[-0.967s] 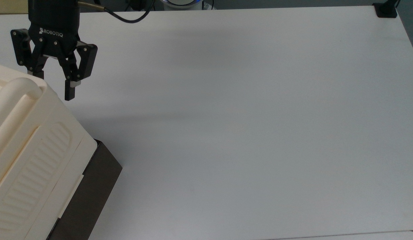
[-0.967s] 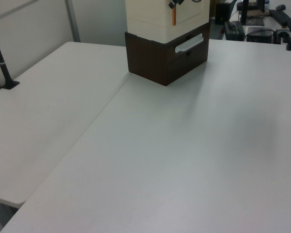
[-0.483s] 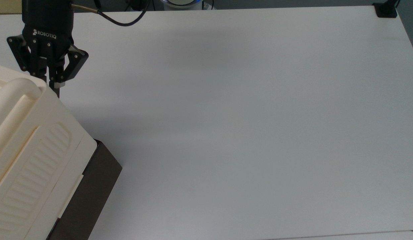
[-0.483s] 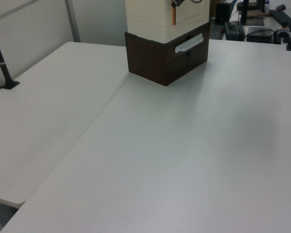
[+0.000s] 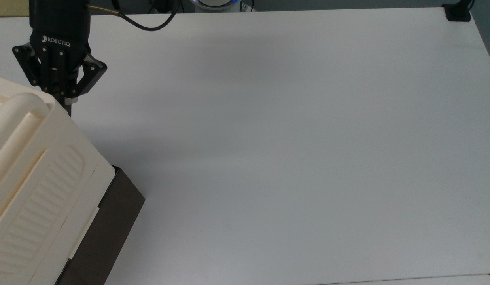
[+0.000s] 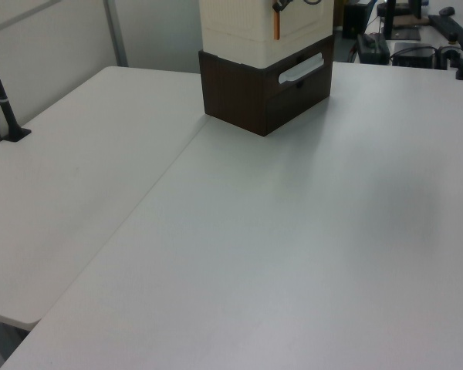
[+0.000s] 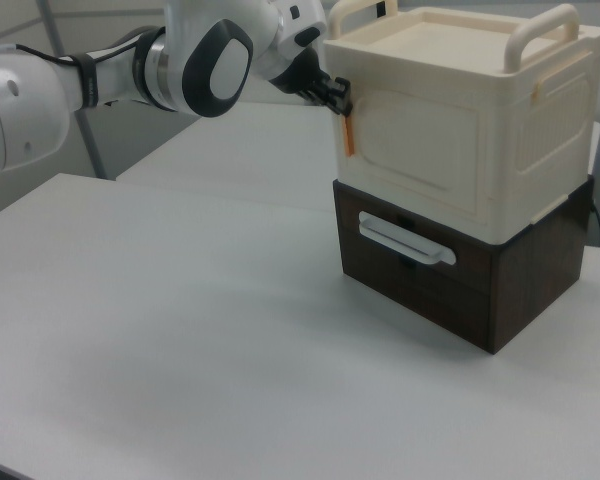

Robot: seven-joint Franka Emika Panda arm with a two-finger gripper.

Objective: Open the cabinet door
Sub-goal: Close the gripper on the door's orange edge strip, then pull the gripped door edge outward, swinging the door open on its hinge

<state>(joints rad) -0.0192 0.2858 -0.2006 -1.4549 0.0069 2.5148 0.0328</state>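
Observation:
The cabinet point(image 7: 540, 120) is a cream box with thick handle bars and a ribbed side point(image 5: 39, 186), standing on a dark brown base point(image 7: 520, 290). Its door point(image 7: 420, 150) is the cream front panel in the right view, with a thin orange tab point(image 7: 348, 137) at the door's left edge. My gripper point(image 7: 340, 100) is at the top of that tab, fingers pressed together on it. In the top view the gripper point(image 5: 67, 106) touches the cabinet's upper corner. The left view has the tab point(image 6: 276, 25) hanging below the gripper point(image 6: 278, 5). The door lies flush with the cabinet body.
The brown base carries a drawer with a white handle point(image 7: 405, 243). The white table point(image 5: 288, 138) stretches wide to the top view's right. A black clamp point(image 5: 458, 12) sits at its far corner, and a black post point(image 6: 4, 100) stands at the left view's left edge.
A second ago the fingers were spread beside the cabinet corner. They have since closed together and the gripper has shifted slightly towards the cabinet. The cabinet has not moved.

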